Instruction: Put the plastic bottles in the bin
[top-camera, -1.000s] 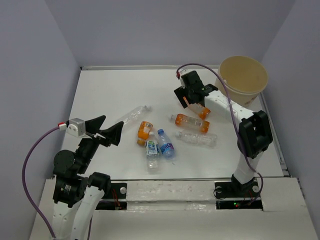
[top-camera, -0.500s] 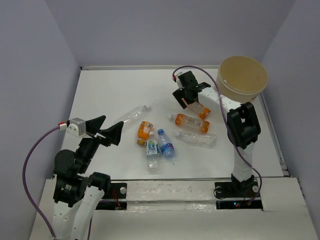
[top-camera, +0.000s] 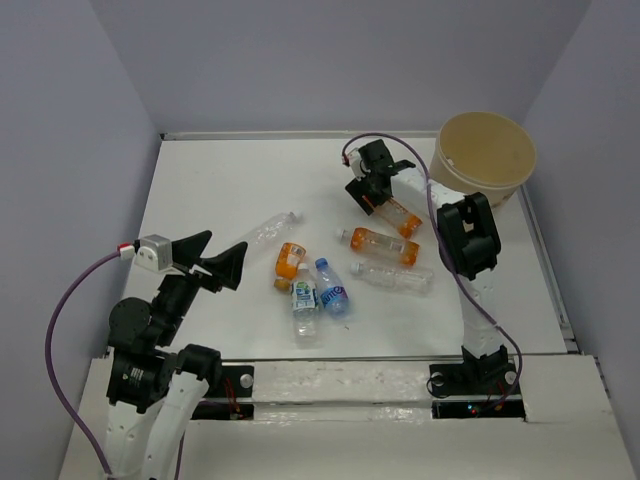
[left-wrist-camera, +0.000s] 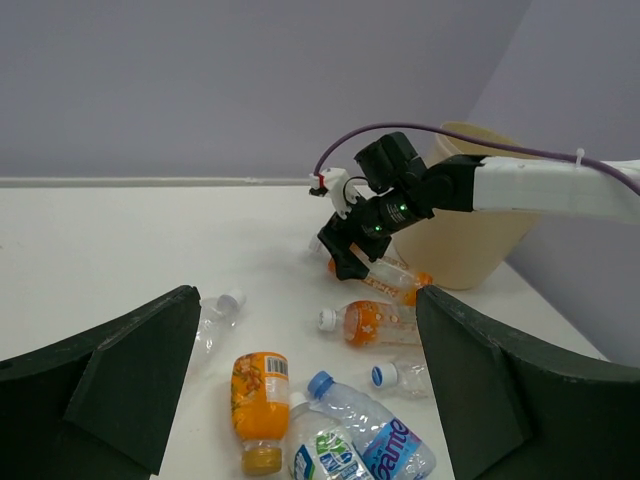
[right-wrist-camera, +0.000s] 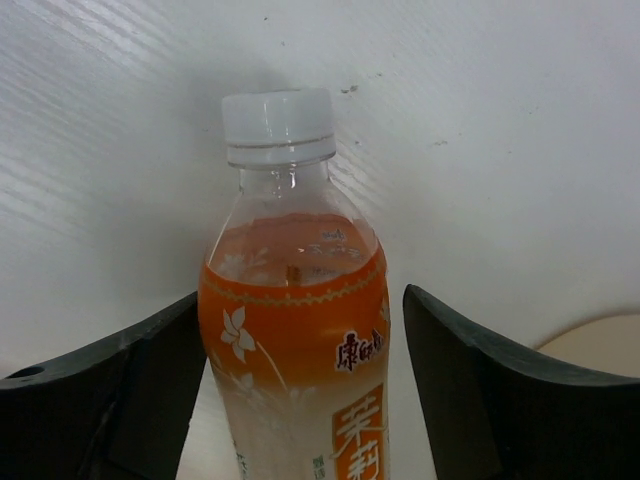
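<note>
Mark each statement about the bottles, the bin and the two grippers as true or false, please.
1. The right gripper straddles an orange bottle with a white cap. True.
2. The left gripper holds a clear bottle. False: it is open and holds nothing.
3. The bin stands at the far right corner of the table. True.
4. The blue-label bottle lies inside the bin. False: it lies on the table beside the green-label bottle.
</note>
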